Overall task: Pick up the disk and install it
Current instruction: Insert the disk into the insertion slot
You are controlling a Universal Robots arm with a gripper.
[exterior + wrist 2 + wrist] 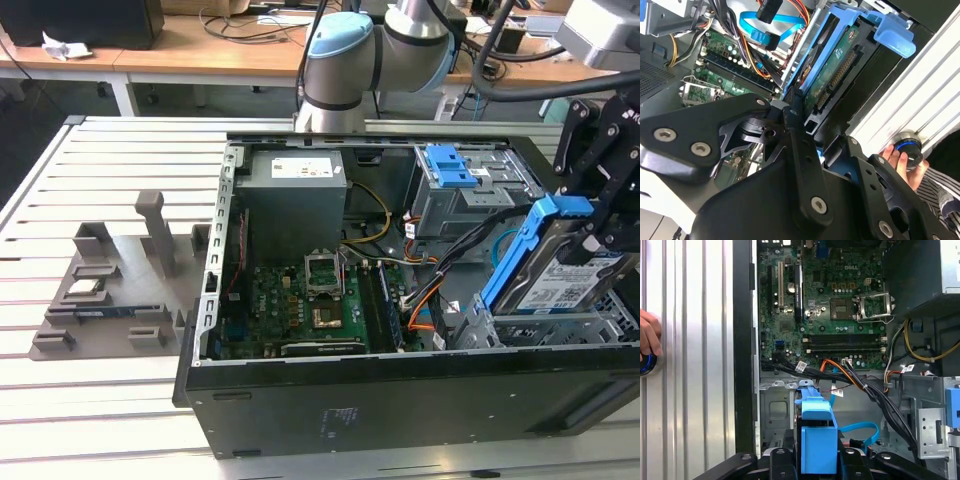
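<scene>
1. The tabletop point(60, 180) is a pale slatted metal surface that fills the left and lower parts of the exterior view.
2. An open computer case point(330, 400) lies on its side at the middle and right of that frame, its green motherboard point(300, 300) exposed.
3. A grey fixture point(110, 290) with upright posts rests on the slats at the left.
4. Behind, along the top edge, stand wooden desks point(200, 55) strewn with cables.
5. At the right edge, the pincer point(610, 215) pinches the disk point(565, 285), which is tilted on edge in its blue frame over the case's lower right corner.
6. In the second wrist view, a person's hand point(900, 160) touches a round knob point(907, 145) on the slats at the lower right.
</scene>
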